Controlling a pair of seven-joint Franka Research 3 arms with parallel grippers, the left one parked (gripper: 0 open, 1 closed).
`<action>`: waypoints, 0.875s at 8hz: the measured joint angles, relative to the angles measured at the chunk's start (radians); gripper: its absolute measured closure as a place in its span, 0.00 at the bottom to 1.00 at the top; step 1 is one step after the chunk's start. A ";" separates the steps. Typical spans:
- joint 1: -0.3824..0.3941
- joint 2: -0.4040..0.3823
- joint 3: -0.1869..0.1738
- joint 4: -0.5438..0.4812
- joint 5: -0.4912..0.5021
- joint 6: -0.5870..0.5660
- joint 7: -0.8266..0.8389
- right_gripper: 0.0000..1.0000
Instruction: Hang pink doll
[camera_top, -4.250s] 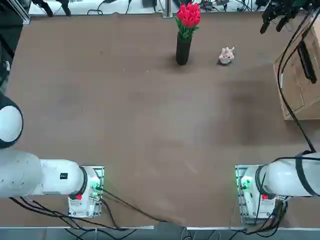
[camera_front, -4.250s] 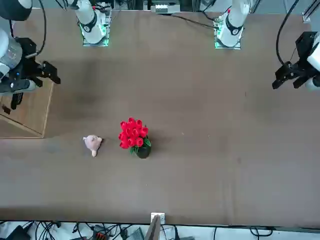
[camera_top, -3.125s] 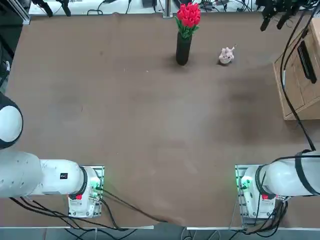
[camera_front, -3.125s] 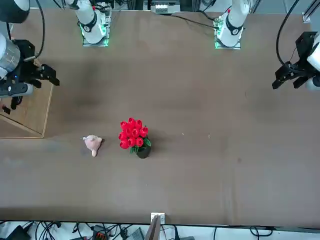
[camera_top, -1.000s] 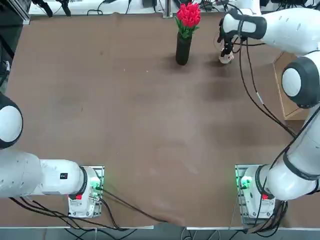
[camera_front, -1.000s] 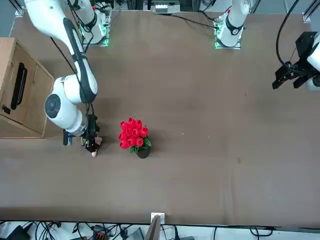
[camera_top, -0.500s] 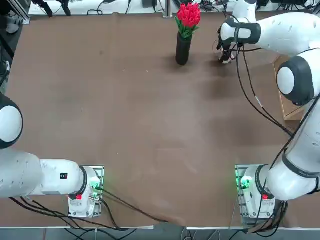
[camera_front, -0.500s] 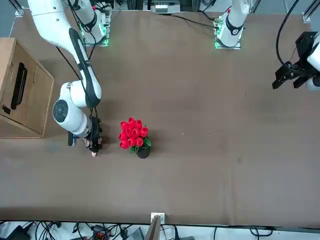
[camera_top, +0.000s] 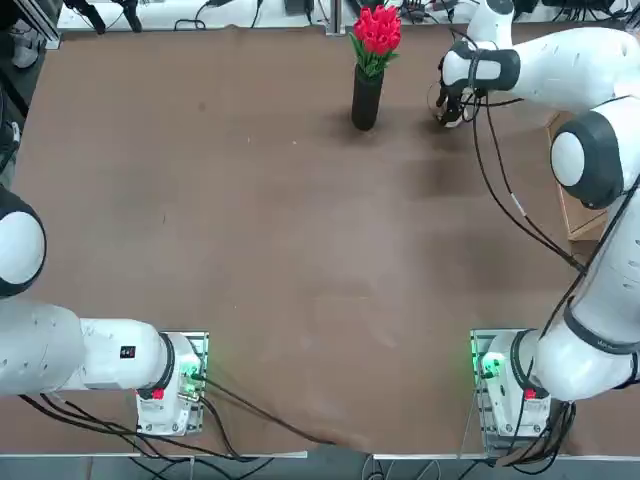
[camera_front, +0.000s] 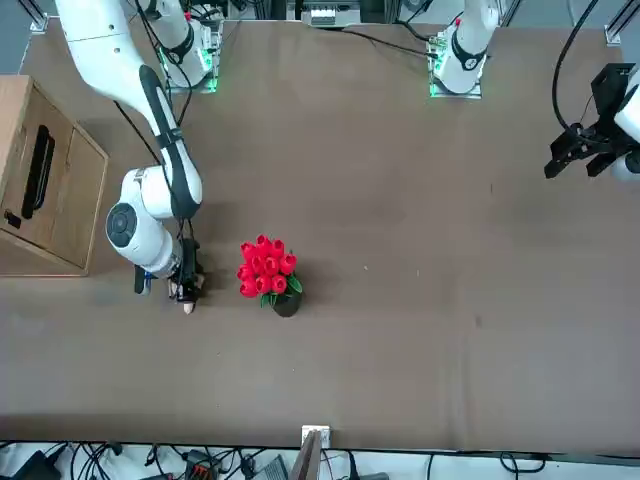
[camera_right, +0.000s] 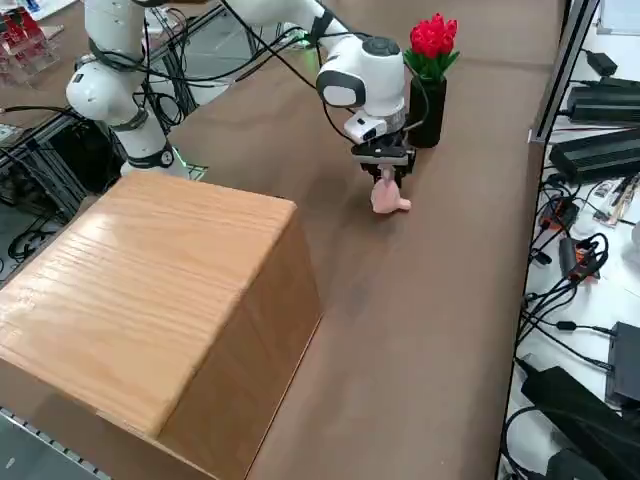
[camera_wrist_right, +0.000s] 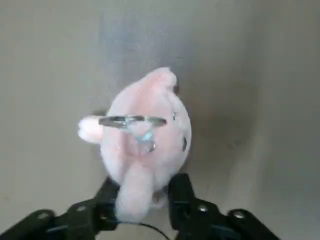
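The pink doll lies on the brown table at its far right, a small metal ring on its top. My right gripper stands straight down over it, and its two black fingers press the sides of the doll's narrow end. From the side, the doll pokes out under the gripper. From overhead the gripper hides most of it. In the front view only a sliver of the doll shows below the gripper.
A black vase of red tulips stands a hand's width from the doll, toward the table's middle. A wooden cabinet with a black handle sits on the table's right edge. Cables lie beyond the far edge.
My right arm swung in from the cabinet side and came down over the doll. In the last second the fingers have drawn in from wide open onto the doll.
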 joint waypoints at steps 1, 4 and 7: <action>0.000 0.000 0.000 0.000 0.000 0.002 0.001 0.67; 0.001 -0.001 0.000 0.003 0.000 0.006 0.002 0.95; 0.001 -0.037 -0.005 0.029 0.000 -0.104 0.059 0.95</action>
